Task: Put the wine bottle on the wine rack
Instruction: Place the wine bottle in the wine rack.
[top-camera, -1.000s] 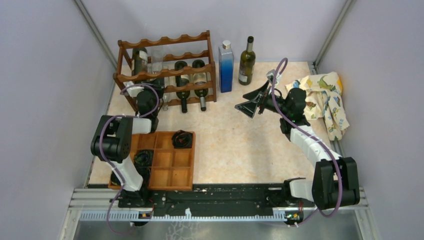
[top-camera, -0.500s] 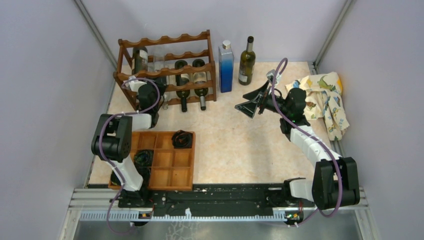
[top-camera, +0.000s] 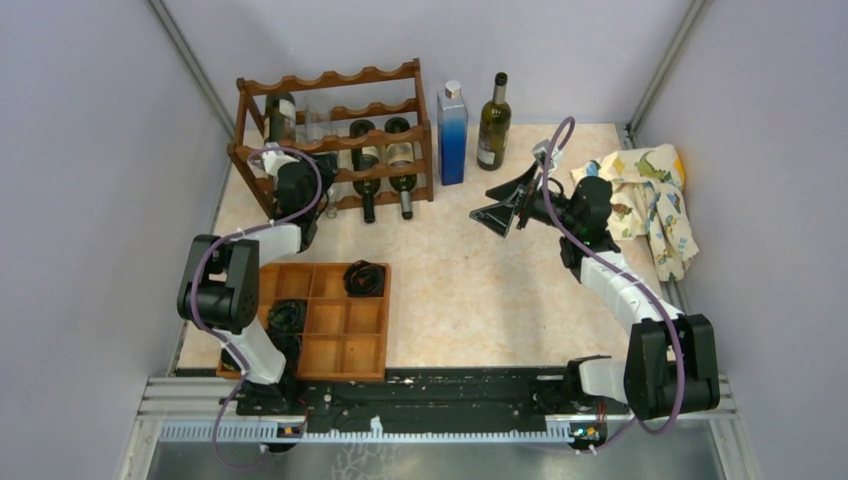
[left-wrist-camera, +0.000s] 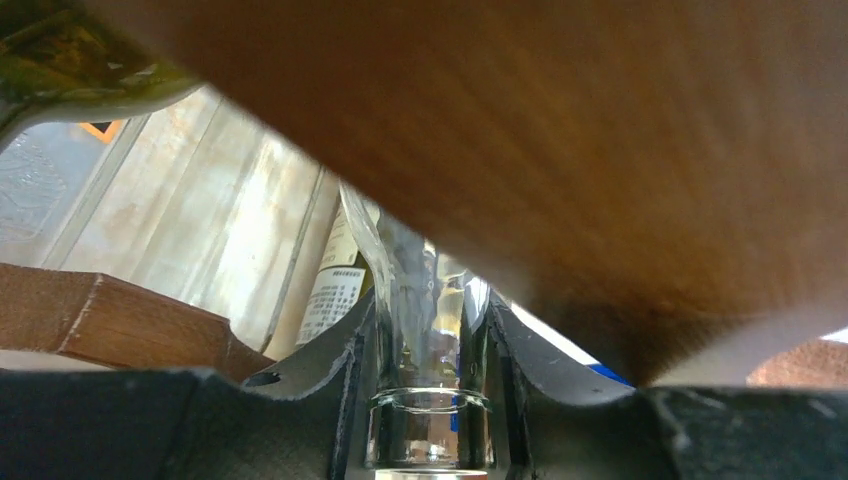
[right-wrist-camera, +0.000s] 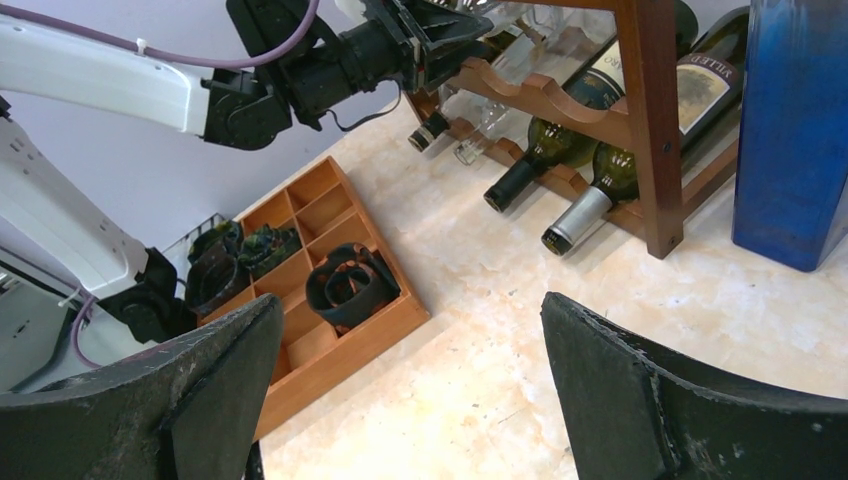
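The dark reddish-brown wine rack (top-camera: 330, 140) stands at the back left and holds several dark bottles. My left gripper (top-camera: 303, 165) is at the rack's front left, shut on the neck of a clear glass wine bottle (left-wrist-camera: 428, 400). The bottle's body reaches into the rack under a wooden rail (left-wrist-camera: 560, 130). In the left wrist view both fingers (left-wrist-camera: 345, 370) press the neck. In the right wrist view the left gripper (right-wrist-camera: 445, 35) is at the rack's upper rail. My right gripper (top-camera: 497, 212) is open and empty above the table, right of the rack; it also shows in its own view (right-wrist-camera: 410, 390).
A tall blue bottle (top-camera: 452, 133) and an upright dark green wine bottle (top-camera: 493, 122) stand right of the rack. A patterned cloth (top-camera: 650, 200) lies at the far right. A flat wooden compartment tray (top-camera: 360, 345) with dark rolled items sits at the front left.
My left gripper has stayed at the rack, moving down slightly and turning a little with the clear bottle. The right arm has not moved.
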